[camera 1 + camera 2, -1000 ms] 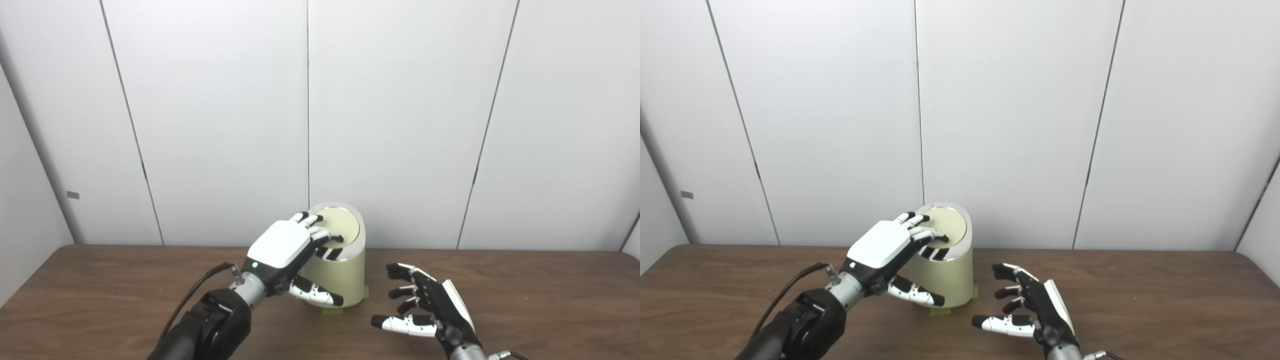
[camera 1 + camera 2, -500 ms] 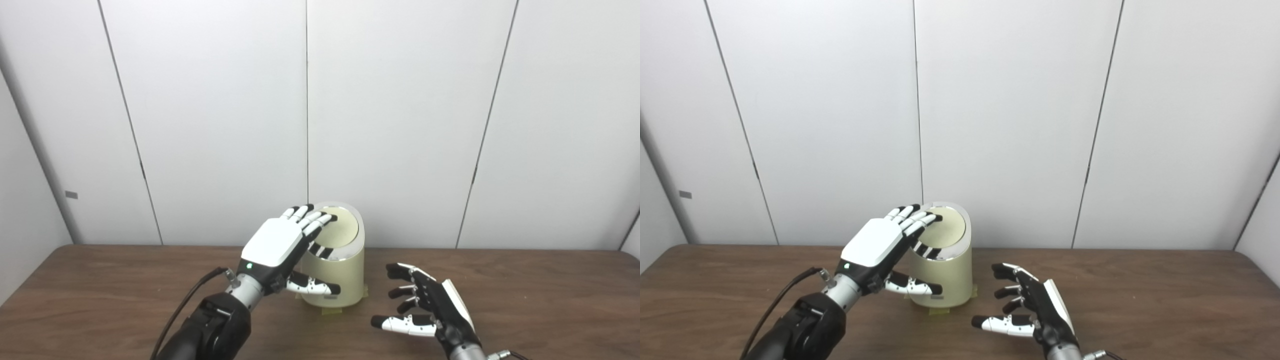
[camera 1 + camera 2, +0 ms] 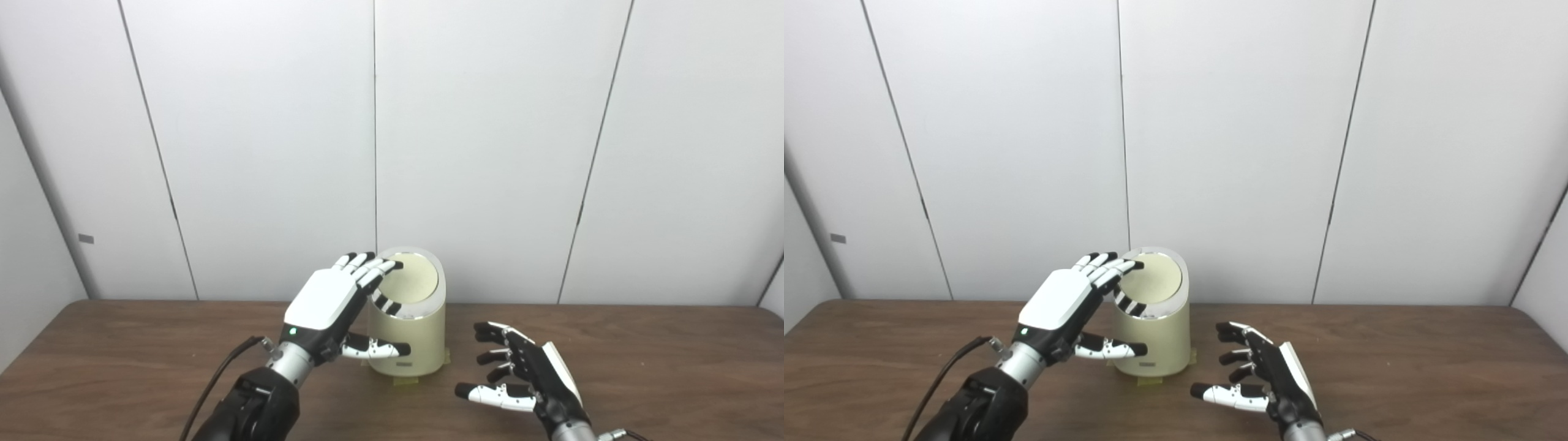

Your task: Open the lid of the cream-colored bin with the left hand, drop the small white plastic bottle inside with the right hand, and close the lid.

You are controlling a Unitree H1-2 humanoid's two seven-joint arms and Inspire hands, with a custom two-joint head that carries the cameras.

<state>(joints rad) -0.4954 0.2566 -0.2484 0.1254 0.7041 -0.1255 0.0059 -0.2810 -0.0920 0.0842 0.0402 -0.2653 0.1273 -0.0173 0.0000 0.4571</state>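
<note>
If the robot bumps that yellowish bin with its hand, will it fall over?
Probably not easily. The cream-colored bin is an upright cylinder standing on a flat base, so it should resist tipping. It looks like thin plastic, so likely light, but tape at its base should keep a push from the left hand from sliding it on the smooth wooden table. Pushed over, it could roll.

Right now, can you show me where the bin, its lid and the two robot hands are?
bin (image 3: 416, 346): left eye view, front wall.
lid (image 3: 411, 282): left eye view, flat top.
left hand (image 3: 323, 297): left eye view, white back plate.
right hand (image 3: 1271, 373): right eye view, dark palm.
</note>
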